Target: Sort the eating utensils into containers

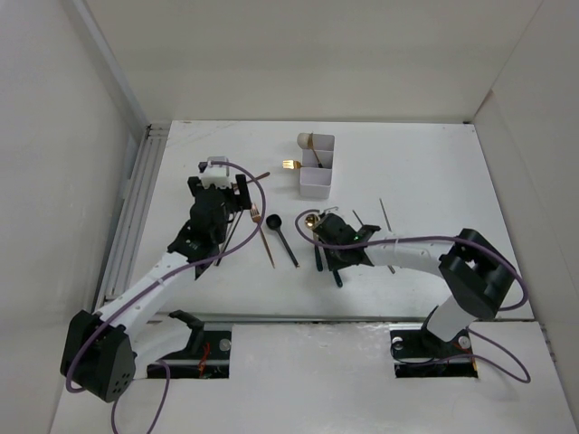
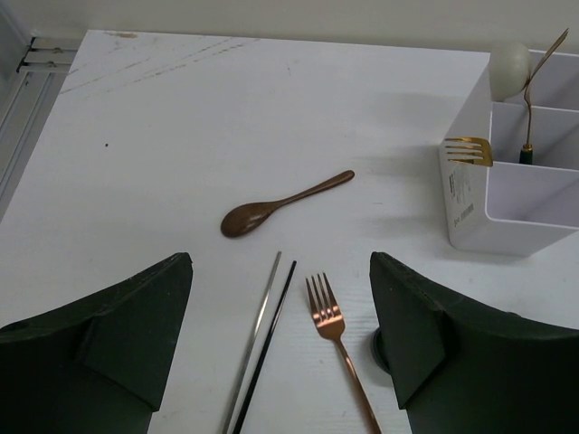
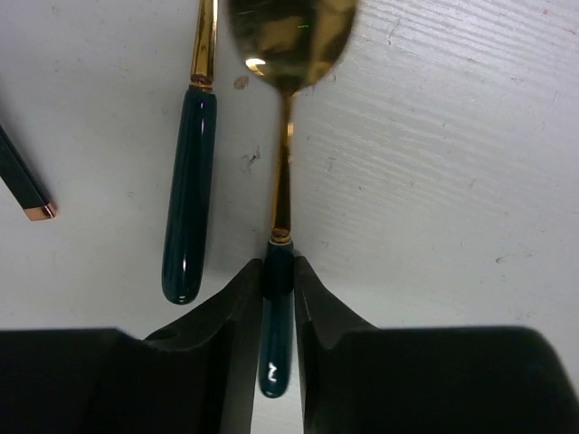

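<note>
Mid-way across the table (image 1: 434, 181), the right arm (image 1: 407, 249) stretches low leftward, right claw (image 3: 279, 271) pinching the spoon (image 3: 282, 181) by its handle. The spoon lies flat, bowl far. The left claw (image 2: 280, 262) hangs open above a wooden spoon.

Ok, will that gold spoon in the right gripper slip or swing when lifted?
The spoon looks metal, so probably stiff. Its glossy green handle may slip between the fingers. The right gripper holds only the handle, bowl out front, so it could pivot bowl-down.

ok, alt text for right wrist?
The right gripper pinches the dark green handle of a gold-bowled spoon on the white table. A second green-handled utensil lies parallel beside it, a dark spoon handle's tip at the image's left edge.
</note>
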